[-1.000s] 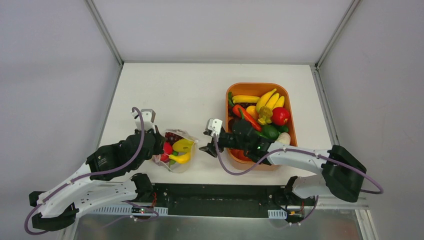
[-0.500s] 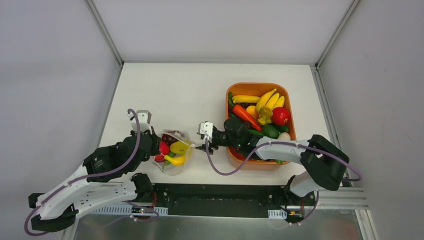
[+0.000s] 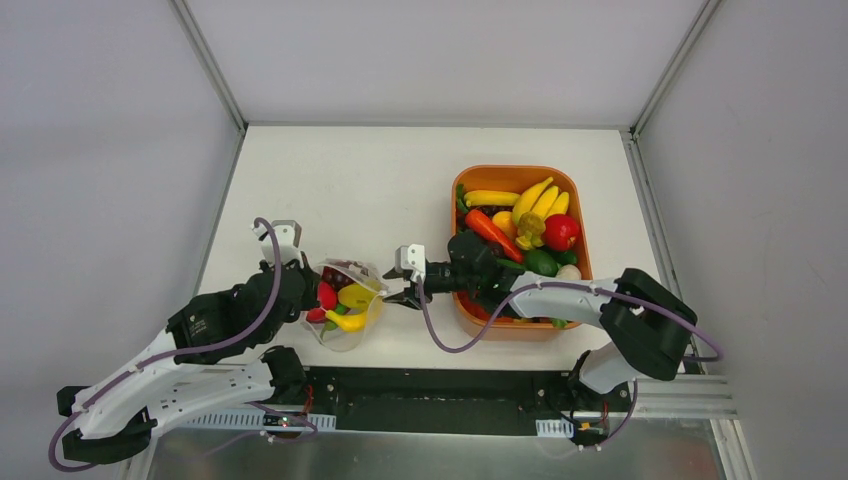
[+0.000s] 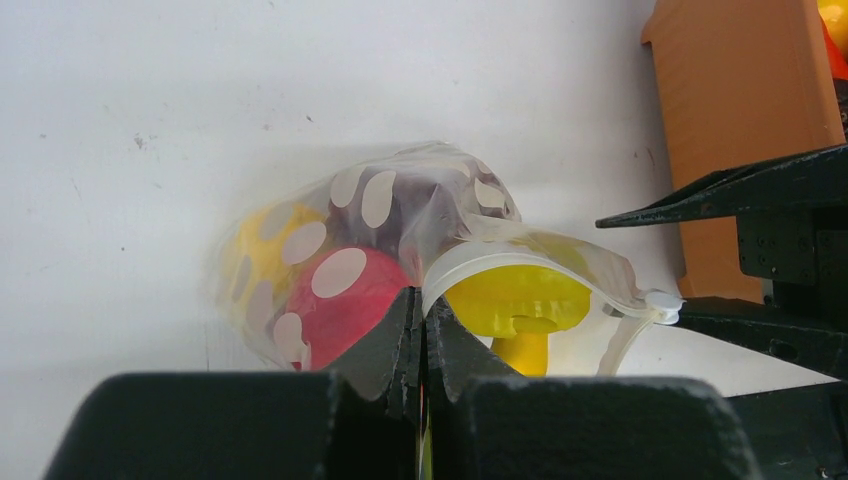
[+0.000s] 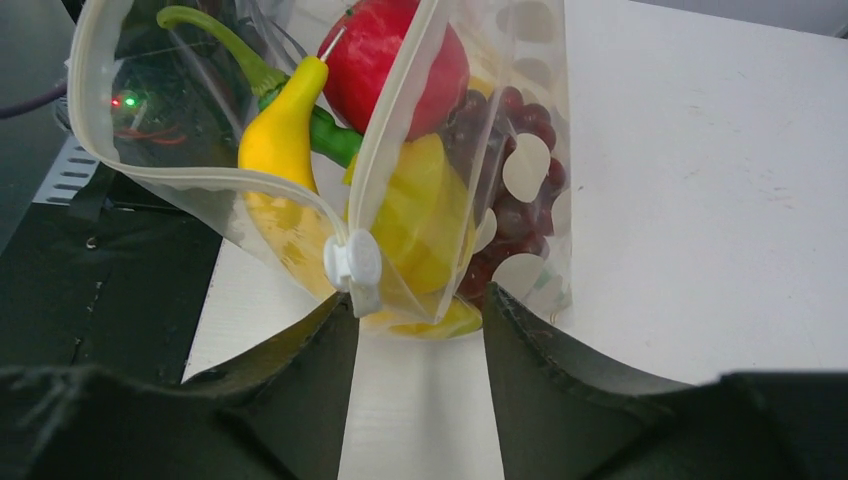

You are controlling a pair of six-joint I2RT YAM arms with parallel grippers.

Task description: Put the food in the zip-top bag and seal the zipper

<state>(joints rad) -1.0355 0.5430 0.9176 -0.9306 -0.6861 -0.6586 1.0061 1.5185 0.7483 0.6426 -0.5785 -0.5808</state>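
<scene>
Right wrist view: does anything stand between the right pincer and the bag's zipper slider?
Nothing visible does. The open right pincer flanks the zip-top bag at its corner, with the white slider beside one finger. The left pincer pinches the bag's other side.

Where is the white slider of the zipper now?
In the right wrist view, the white slider sits on the zipper at the open mouth of the zip-top bag, just in front of the open right pincer.
</scene>
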